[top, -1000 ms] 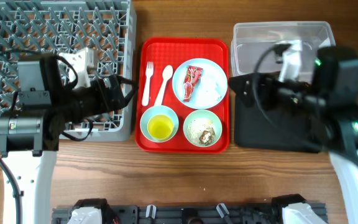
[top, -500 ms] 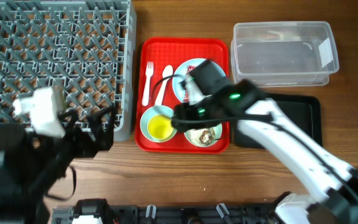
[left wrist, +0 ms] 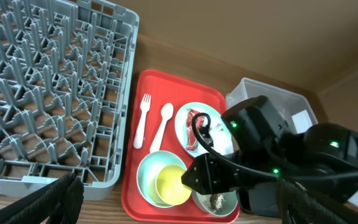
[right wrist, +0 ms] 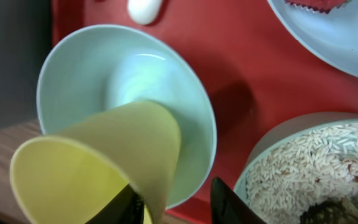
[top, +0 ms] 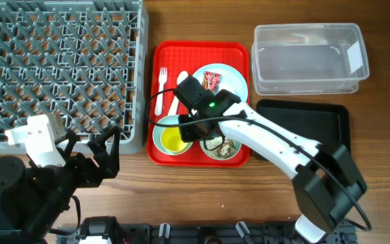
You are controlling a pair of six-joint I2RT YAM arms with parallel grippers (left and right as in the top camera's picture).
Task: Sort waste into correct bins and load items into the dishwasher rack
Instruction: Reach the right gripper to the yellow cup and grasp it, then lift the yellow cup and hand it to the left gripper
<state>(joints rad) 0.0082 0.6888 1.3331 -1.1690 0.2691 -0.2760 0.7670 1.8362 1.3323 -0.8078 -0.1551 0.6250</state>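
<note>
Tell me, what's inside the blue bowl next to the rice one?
A yellow cup sits inside that blue bowl. The part of the bowl's inside that shows looks clean. Whatever lies under the cup is hidden.

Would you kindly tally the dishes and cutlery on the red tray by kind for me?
Pale blue plate: 1
Pale blue bowls: 2
Yellow cup: 1
White fork: 1
White spoon: 1
Total: 6

Left of the red tray point(top: 239, 51) stands the grey rack point(top: 59, 61); right of it, a clear tub point(top: 310, 57) and a black tray point(top: 330, 118). The right end effector point(top: 185, 129) hangs over the yellow cup point(top: 173, 141) on the red tray.
</note>
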